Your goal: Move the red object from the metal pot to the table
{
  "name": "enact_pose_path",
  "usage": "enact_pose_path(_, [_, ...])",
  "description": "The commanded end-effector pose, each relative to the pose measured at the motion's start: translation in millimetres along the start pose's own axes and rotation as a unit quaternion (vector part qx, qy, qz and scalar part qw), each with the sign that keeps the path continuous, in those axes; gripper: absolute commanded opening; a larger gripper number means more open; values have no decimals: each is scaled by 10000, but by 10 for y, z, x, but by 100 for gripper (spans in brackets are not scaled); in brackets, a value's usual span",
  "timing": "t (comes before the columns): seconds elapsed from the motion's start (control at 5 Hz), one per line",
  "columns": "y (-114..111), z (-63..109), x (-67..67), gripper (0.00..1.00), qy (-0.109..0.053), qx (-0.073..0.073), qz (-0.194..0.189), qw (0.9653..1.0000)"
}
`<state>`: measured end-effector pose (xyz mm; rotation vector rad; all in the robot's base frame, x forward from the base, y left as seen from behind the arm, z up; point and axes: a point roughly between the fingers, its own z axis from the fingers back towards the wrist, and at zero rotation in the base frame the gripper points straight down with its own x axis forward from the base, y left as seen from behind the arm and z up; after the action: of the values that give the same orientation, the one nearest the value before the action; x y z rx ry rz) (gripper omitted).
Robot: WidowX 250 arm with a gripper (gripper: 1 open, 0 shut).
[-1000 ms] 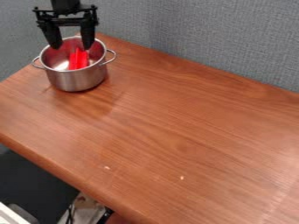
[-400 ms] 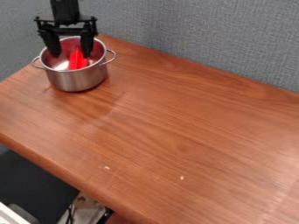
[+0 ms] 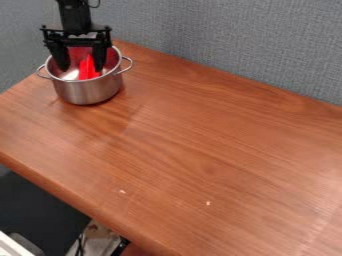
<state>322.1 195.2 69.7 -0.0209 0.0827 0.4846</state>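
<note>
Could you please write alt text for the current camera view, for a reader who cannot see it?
A black robot gripper, jaws open and pointing down, reaches into a shiny metal pot with a red object between its fingers. The pot stands at the far left corner of a reddish-brown wooden table before a grey wall.

You get even, moderately bright, diffuse light. Broad soft sheen across centre of table. Metal pot shows mild highlights, casts faint short shadow toward you. Low resolution, soft overall; wood grain readable. Bottom-left corner under table edge dark.
</note>
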Motion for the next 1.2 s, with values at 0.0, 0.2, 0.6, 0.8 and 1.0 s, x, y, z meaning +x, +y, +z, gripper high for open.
enact_pose_path(0.0, [-29,91,48,100,-197,100,-57,9997])
enact_pose_path(0.2, [-41,45,61,0,-184,134,-56,9997])
enact_pose_path(0.6, [-116,310,14,0,-395,-20,-178,9991])
enact_pose_path(0.8, [-186,569,-34,0,-592,-169,-250,9978])
enact_pose_path(1.0, [-303,881,-97,0,-808,-365,-406,9952])
